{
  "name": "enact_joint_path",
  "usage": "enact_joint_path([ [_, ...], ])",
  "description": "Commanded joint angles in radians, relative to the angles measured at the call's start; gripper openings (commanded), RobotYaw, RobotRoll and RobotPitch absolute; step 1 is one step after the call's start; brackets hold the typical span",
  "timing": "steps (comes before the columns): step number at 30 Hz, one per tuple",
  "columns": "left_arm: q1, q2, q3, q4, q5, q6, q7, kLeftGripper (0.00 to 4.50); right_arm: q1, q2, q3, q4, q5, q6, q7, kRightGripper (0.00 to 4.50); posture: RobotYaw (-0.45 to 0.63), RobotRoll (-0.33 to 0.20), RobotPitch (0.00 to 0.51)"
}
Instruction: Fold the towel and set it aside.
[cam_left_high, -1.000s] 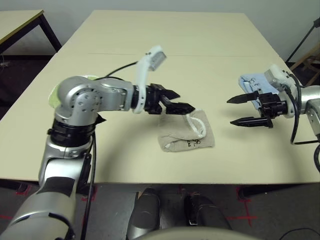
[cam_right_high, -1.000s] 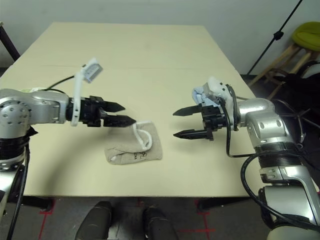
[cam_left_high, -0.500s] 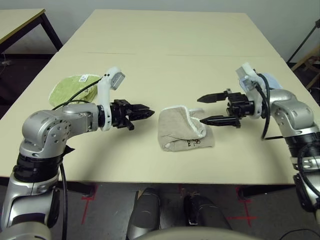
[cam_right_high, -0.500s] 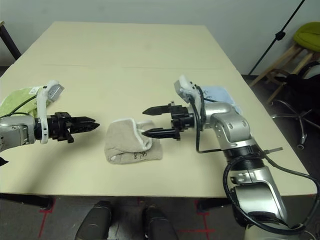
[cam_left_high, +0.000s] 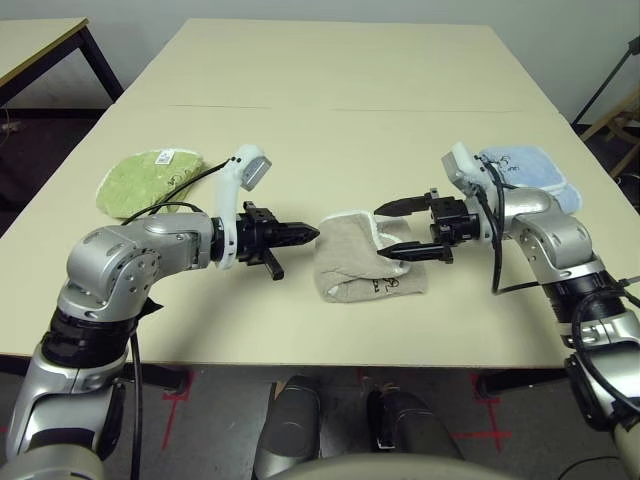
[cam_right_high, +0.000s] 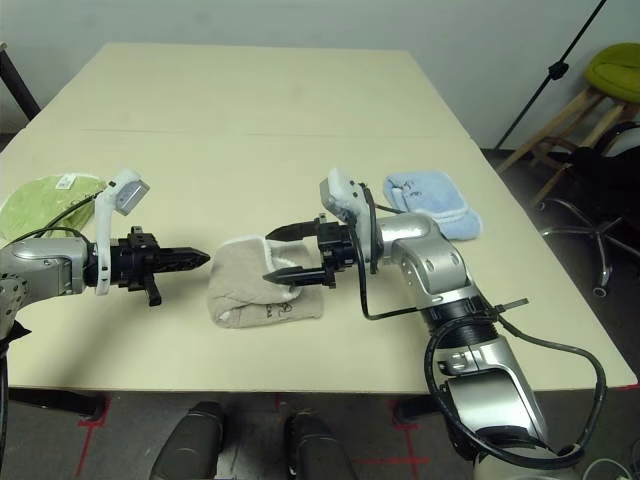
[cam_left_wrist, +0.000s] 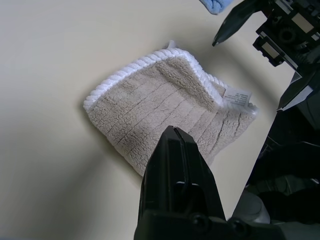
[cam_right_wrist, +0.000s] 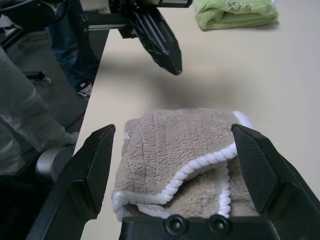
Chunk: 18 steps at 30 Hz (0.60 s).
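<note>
The towel (cam_left_high: 368, 268) lies folded on the table (cam_left_high: 330, 140) between the closed left gripper (cam_left_high: 303, 235) and the wide-open right gripper (cam_left_high: 393, 228). The left wrist view reveals its white tag (cam_left_wrist: 237, 96). Three cloths: towel, green cloth (cam_left_high: 150, 180), blue cloth (cam_left_high: 525, 172)

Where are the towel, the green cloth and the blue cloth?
towel (cam_left_high: 352, 262), left eye view, on its folded upper layer.
green cloth (cam_left_high: 140, 182), left eye view, at its middle.
blue cloth (cam_right_high: 432, 202), right eye view, at its middle.
</note>
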Motion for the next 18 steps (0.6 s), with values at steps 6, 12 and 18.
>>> enact_joint_path([
  [6,0.001,-0.004,-0.003,0.000,0.020,-0.038,-0.039,0.00,-0.036,0.010,-0.022,-0.042,0.055,0.070,-0.002,3.20,0.20,0.000,0.154],
  [12,0.006,-0.005,-0.008,-0.009,0.029,-0.044,-0.052,0.00,-0.041,0.031,-0.010,-0.044,0.046,0.063,-0.008,0.86,0.21,0.000,0.151],
  [18,0.019,-0.003,-0.111,0.003,0.114,-0.107,-0.093,0.00,-0.018,0.053,0.043,-0.025,-0.018,-0.005,-0.012,0.06,0.21,0.000,0.163],
])
